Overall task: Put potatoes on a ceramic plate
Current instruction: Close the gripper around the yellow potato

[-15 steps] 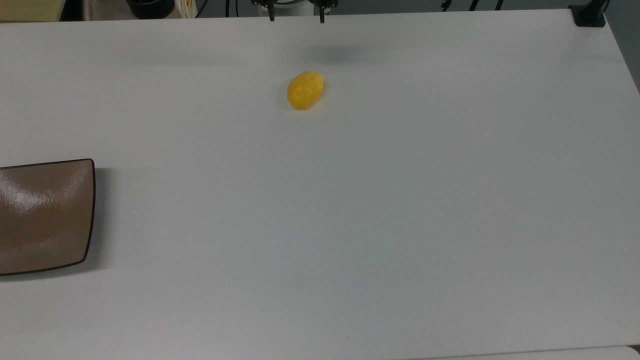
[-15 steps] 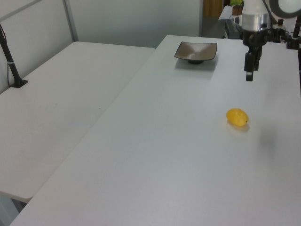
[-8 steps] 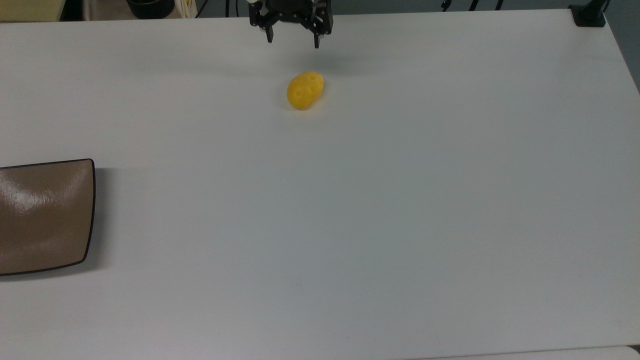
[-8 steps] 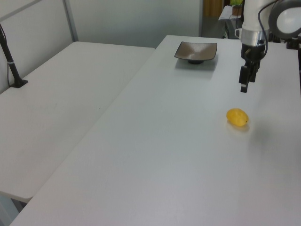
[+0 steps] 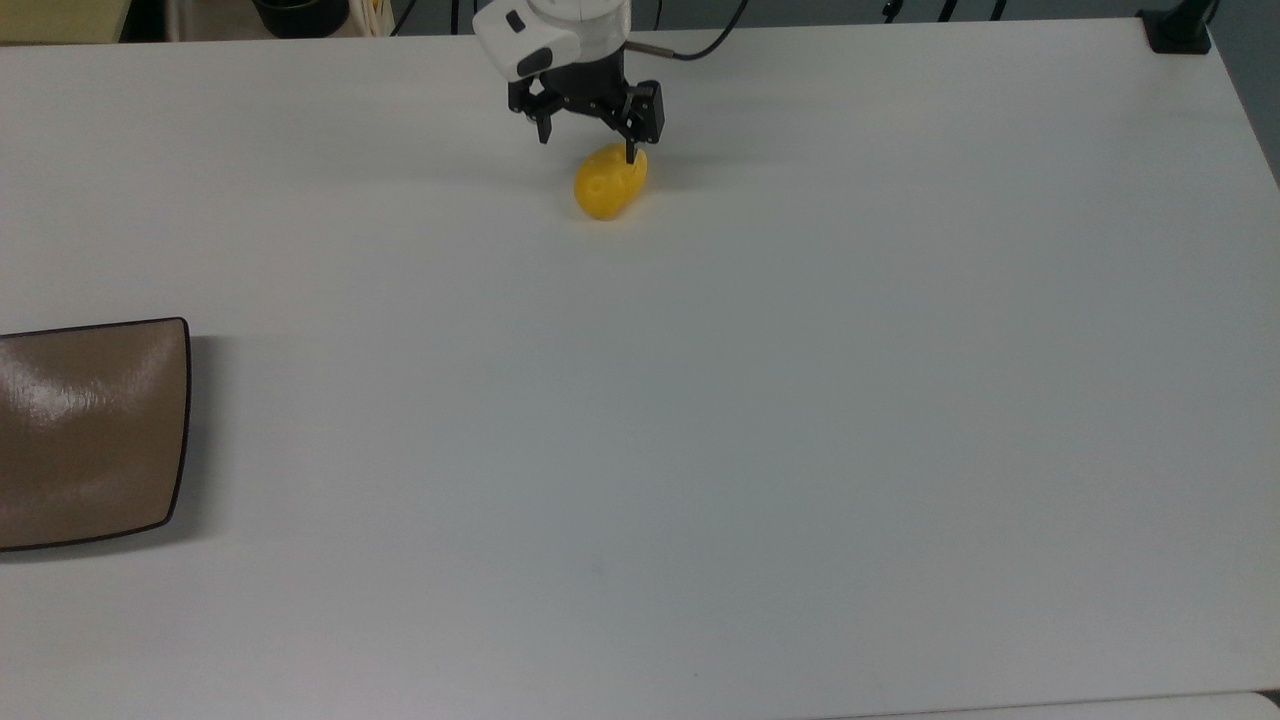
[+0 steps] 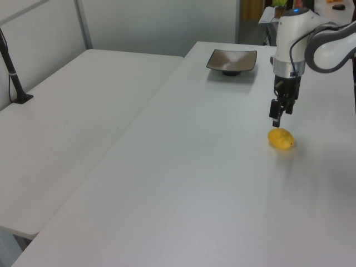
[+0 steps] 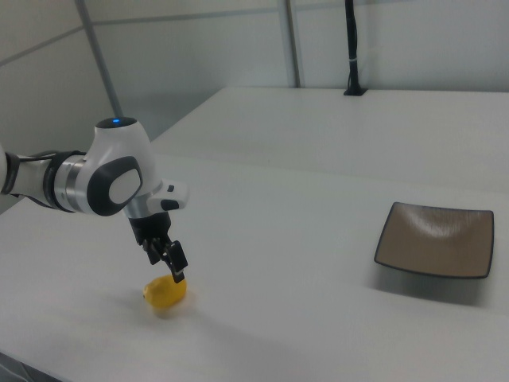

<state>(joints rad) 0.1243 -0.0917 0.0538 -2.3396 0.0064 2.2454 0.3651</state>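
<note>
In the top view, the ceramic plate (image 5: 90, 432) sits at the far left edge of the white desk (image 5: 700, 450), bare — well apart from everything else. Further right, near the desk's upper edge, the yellow potato (image 5: 609, 181) lies on its side. Just above it hangs the end effector (image 5: 587, 143), fingers spread wide and holding nothing — one fingertip (image 5: 629, 155) overlaps the potato's upper end.
</note>
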